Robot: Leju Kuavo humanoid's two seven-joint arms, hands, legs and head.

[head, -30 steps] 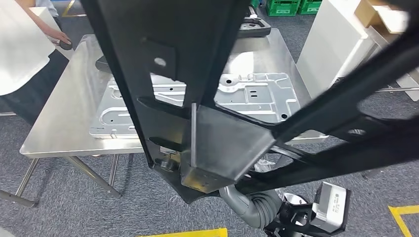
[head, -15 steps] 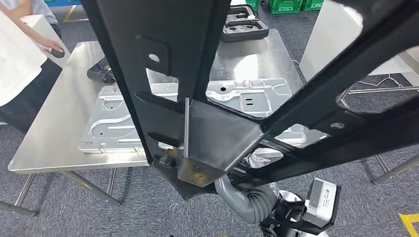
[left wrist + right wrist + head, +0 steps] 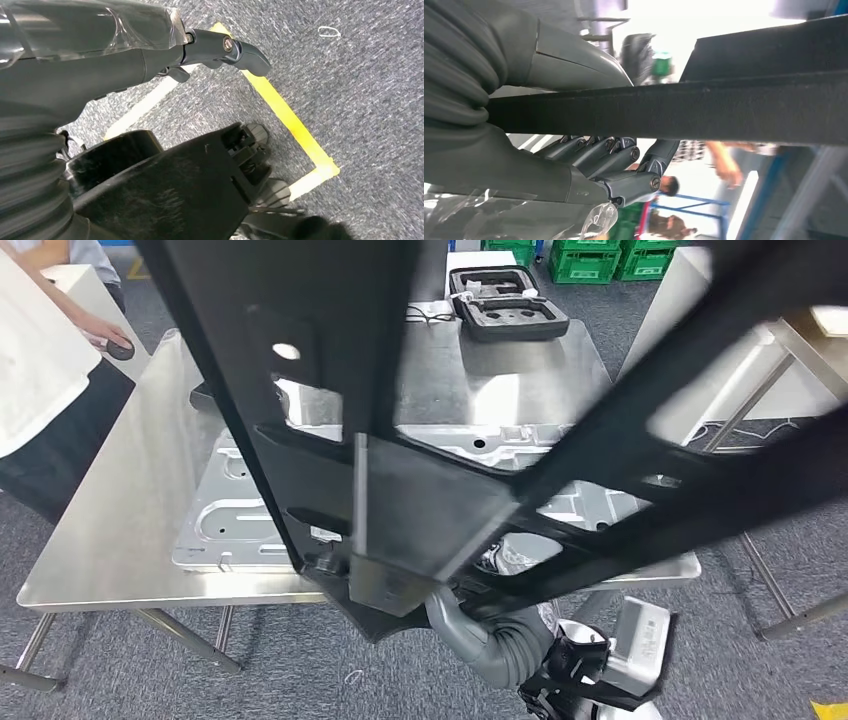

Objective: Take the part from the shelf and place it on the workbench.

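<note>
I am carrying the black metal frame part (image 3: 420, 490) toward the steel surface (image 3: 120, 510), so the transport step is in hand and the setting-down is not yet done. My right hand (image 3: 589, 165) grips the part: in the right wrist view a flat black bar of it runs between my thumb and my curled fingers (image 3: 599, 150), which wrap around its underside. My left hand (image 3: 150, 55) hangs over the grey carpet (image 3: 360, 90) by a yellow floor line (image 3: 290, 125); my own black base stands close beside it, but I cannot tell whether that hand grips anything. The part is held up in the air, close in front of my head camera, above the near edge of the surface. A pressed silver sheet-metal panel (image 3: 230, 520) already lies there, and a black foam tray (image 3: 505, 305) sits at the far end. I judge the next move calls for lowering the part level onto bare steel, keeping clear of the person's hand (image 3: 100, 335) at the far corner.
</note>
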